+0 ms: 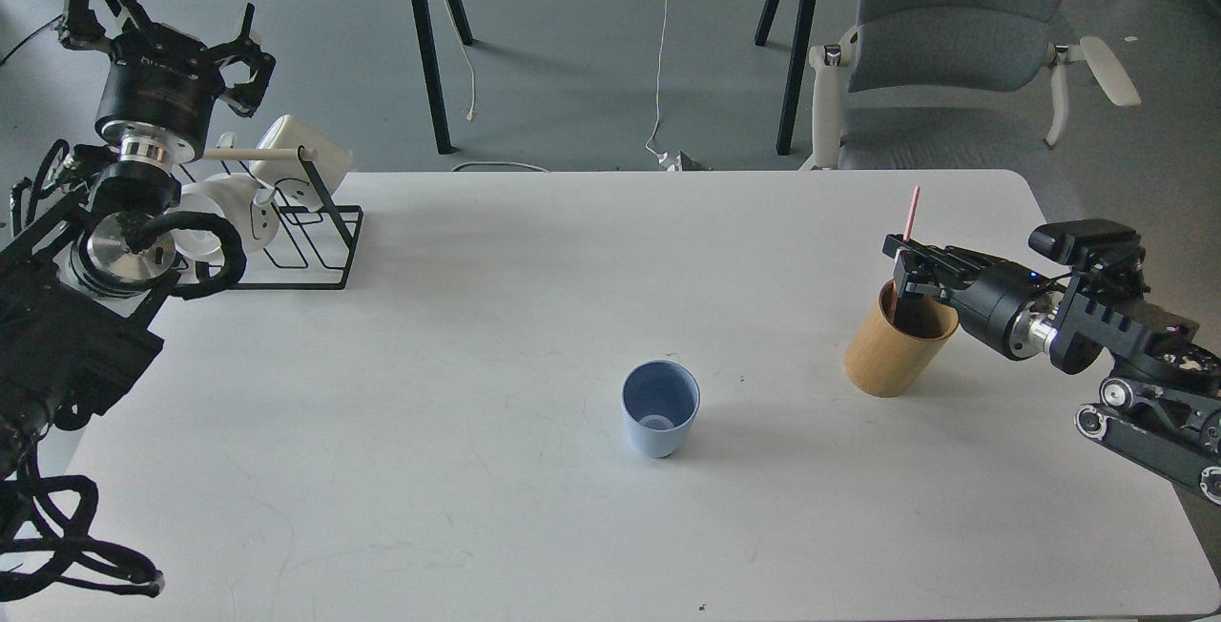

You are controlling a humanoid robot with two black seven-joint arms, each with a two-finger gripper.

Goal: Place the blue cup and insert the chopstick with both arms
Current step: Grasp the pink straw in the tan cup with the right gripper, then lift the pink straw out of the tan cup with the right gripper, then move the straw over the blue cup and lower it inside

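The blue cup (pixel 660 408) stands upright and empty near the middle of the white table (pixel 477 317). The pink chopstick (pixel 912 212) stands in the tan wooden cylinder (pixel 887 355) at the right; only its top shows above my right gripper. My right gripper (pixel 904 264) reaches in from the right over the cylinder's mouth and is closed around the stick. My left gripper (pixel 160 23) is raised at the far left above the mug rack, prongs spread, empty, far from the cup.
A black wire rack (pixel 305 231) with white mugs (pixel 291 159) and a pale wooden rod sits at the table's back left, under my left arm. A grey chair (pixel 954 40) stands behind the table's right side. Black table legs (pixel 424 50) stand on the floor beyond.
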